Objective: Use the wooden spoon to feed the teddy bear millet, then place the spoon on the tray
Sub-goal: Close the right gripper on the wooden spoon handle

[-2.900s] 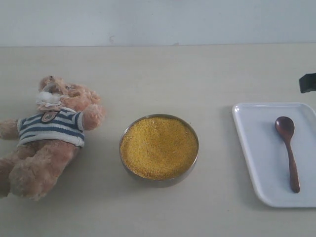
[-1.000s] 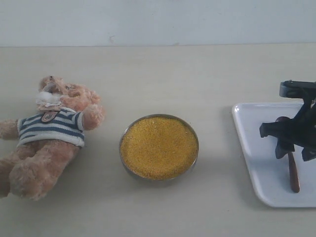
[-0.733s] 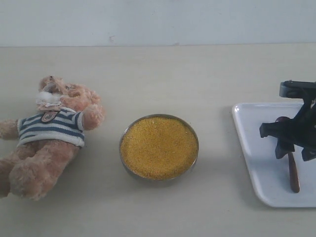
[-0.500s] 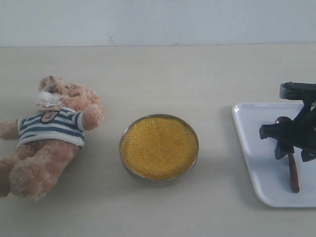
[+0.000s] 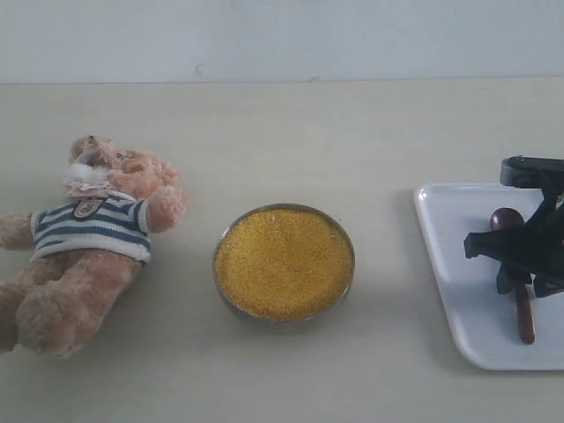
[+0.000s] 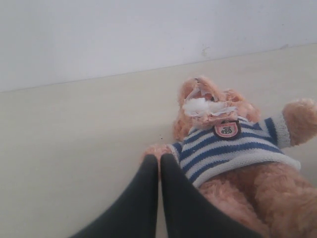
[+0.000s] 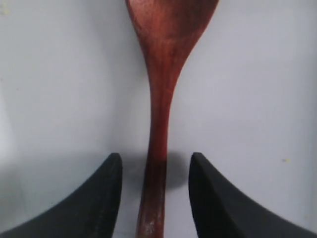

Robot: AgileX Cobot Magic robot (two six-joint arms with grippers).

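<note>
The wooden spoon point(image 5: 509, 220) lies flat on the white tray point(image 5: 445, 251) at the right, bowl end away from the table's front edge. My right gripper point(image 5: 522, 275) is low over its handle and open; in the right wrist view the spoon point(image 7: 161, 114) runs between the two fingers point(image 7: 106, 198) with a gap on each side. The millet point(image 5: 283, 262) fills the metal bowl point(image 5: 226, 291) in the middle. The teddy bear point(image 5: 88, 247) lies on its back at the left. My left gripper point(image 6: 159, 159) is shut and empty beside the bear point(image 6: 233, 148), by its arm.
A pale wall point(image 5: 282, 40) closes the far side of the beige table point(image 5: 291, 141). The tray runs past the right border of the exterior view.
My right gripper dropped over the spoon's handle, then sank a little lower in the last second. The spoon has not moved.
</note>
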